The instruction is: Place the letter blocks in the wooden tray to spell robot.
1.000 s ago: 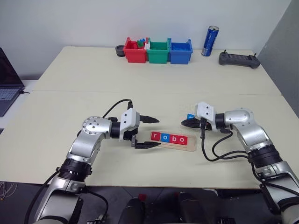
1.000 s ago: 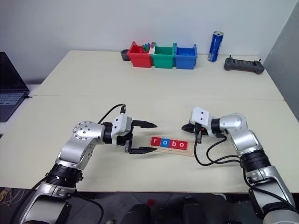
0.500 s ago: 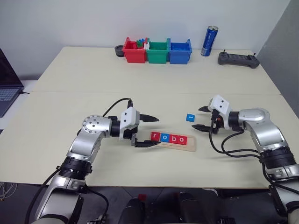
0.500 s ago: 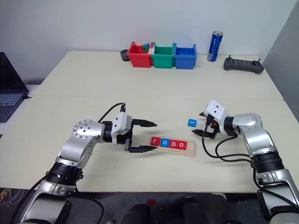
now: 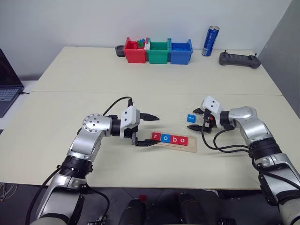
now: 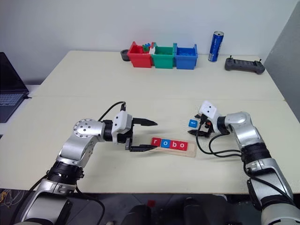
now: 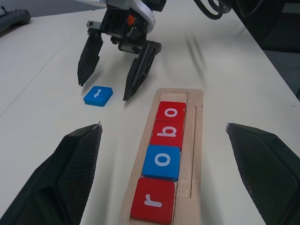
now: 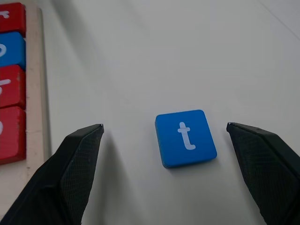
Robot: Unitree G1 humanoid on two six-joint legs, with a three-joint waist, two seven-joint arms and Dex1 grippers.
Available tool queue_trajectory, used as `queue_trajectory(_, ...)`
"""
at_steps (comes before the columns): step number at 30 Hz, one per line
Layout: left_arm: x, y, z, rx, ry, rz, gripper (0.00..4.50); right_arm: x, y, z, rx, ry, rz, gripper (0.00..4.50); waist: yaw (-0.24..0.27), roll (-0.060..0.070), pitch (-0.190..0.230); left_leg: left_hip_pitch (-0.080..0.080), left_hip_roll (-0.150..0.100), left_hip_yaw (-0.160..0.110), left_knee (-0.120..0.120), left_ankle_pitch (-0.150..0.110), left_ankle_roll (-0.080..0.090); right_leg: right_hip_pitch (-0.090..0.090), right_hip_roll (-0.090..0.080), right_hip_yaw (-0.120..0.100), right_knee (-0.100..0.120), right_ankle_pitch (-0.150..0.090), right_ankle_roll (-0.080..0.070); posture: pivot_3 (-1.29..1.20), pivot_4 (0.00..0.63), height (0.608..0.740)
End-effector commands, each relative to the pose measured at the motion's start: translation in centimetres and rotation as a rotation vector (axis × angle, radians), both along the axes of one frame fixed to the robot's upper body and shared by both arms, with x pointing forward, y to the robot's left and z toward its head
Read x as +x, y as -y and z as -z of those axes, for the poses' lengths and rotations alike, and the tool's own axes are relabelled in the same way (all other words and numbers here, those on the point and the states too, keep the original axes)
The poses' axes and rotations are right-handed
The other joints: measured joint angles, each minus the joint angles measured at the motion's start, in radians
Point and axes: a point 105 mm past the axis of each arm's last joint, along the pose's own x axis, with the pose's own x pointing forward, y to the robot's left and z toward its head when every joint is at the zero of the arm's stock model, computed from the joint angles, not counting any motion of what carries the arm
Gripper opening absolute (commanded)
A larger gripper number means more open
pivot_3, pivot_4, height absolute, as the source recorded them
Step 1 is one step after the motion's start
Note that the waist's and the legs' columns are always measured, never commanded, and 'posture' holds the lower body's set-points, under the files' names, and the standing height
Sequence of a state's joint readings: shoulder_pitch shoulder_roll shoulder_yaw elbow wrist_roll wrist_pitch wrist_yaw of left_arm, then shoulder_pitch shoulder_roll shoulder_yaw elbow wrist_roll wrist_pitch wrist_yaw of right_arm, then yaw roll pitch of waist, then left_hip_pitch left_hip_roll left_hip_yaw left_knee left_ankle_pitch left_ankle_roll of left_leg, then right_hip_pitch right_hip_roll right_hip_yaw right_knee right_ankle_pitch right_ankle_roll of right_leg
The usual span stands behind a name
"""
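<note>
blue t block (image 8: 186, 138) flat on table, between open jaws

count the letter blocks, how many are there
5. Four sit in a row in the wooden tray: red r, blue o, red b, red o. The blue t lies on the table between the right gripper's open fingers.

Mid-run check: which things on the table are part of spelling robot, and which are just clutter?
Job:
wooden tray
tiles r, o, b, o in the tray
blue t tile on the table, between the open right gripper fingers

Clutter:
bins
blue can
controller
laptop
</note>
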State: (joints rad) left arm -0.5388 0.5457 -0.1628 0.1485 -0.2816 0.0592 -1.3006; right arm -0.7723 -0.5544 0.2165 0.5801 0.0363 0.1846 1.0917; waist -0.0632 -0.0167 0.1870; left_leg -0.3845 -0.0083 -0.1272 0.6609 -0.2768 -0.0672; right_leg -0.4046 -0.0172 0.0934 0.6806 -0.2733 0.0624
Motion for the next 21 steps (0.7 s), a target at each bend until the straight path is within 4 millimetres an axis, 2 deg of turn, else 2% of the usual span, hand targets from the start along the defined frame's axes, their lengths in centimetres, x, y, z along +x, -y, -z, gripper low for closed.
queue_trajectory(1,-0.5,0.0,-0.7,-0.003,0.032,0.013,4.50,0.8,-0.1,-0.9,-0.001,0.030,-0.007,4.48,-0.002,0.000,0.000,0.000,0.000,0.000,0.000,0.000,0.000,0.000,0.000,0.000,0.000,0.000,0.000,0.00,0.150,0.740)
queue_trajectory(7,-0.6,0.1,-0.6,-0.003,0.030,0.013,4.50,1.0,0.0,0.1,-0.004,-0.025,-0.001,4.48,-0.006,0.000,0.000,0.000,0.000,0.000,0.000,0.000,0.000,0.000,0.000,0.000,0.000,0.000,0.000,0.00,0.150,0.740)
queue_trajectory(10,-0.6,0.1,-0.7,-0.004,0.030,0.013,4.50,1.4,0.3,0.2,0.004,-0.037,0.024,3.98,-0.013,0.000,0.000,0.000,0.000,0.000,0.000,0.000,0.000,0.000,0.000,0.000,0.000,0.000,0.000,0.00,0.150,0.740)
queue_trajectory(17,-0.8,0.2,-0.5,-0.004,0.026,0.017,4.50,1.5,0.5,0.5,0.026,-0.044,0.052,1.50,-0.018,0.000,0.000,0.000,0.000,-0.001,0.000,0.000,0.000,0.000,0.000,0.000,0.001,0.000,0.000,0.00,0.150,0.740)
queue_trajectory(21,-0.8,0.4,-0.6,-0.006,0.029,0.019,4.50,2.1,1.2,0.0,0.054,-0.024,0.133,1.46,-0.019,0.000,0.000,0.000,0.000,0.000,0.000,0.000,0.000,0.000,0.000,0.000,0.001,0.000,0.000,0.00,0.150,0.740)
